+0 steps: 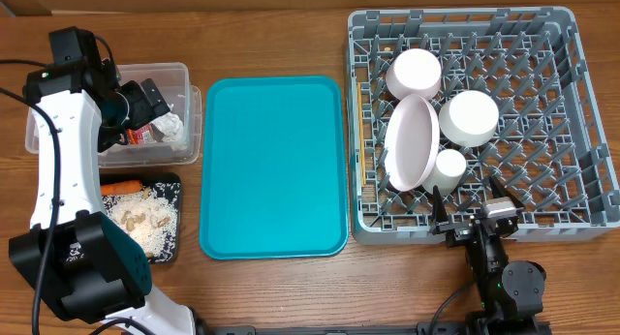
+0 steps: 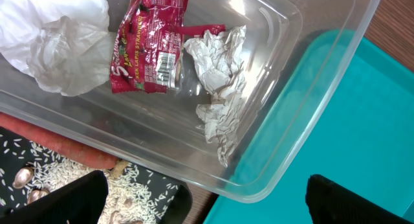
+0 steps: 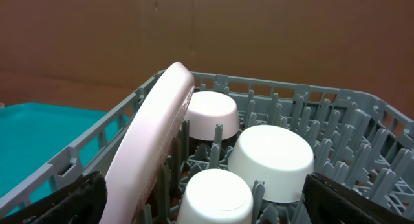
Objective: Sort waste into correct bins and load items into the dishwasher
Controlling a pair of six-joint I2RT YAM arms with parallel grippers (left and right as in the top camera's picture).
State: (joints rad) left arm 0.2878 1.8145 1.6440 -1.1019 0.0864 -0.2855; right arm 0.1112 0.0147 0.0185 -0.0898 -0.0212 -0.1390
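Note:
The clear tub (image 2: 272,30) holds a crumpled white tissue (image 2: 52,43), a red snack wrapper (image 2: 149,43) and a second crumpled tissue (image 2: 217,62). My left gripper (image 1: 139,101) hovers open above the tub (image 1: 179,78), holding nothing. The black tray (image 1: 172,188) carries a carrot (image 1: 121,187), nut scraps (image 1: 136,217) and rice. In the grey rack (image 1: 581,122) a pink-white plate (image 1: 412,141) stands on edge beside two upturned bowls (image 1: 415,74) (image 1: 469,117) and a cup (image 1: 449,166). My right gripper (image 1: 475,221) stands open and empty at the rack's front edge, facing the plate (image 3: 152,146) and cup (image 3: 217,195).
A large teal serving tray (image 1: 271,166) lies bare between the bins and the rack. The right half of the rack (image 1: 552,151) holds only pegs. Brown cardboard (image 3: 207,30) closes the far side behind the rack.

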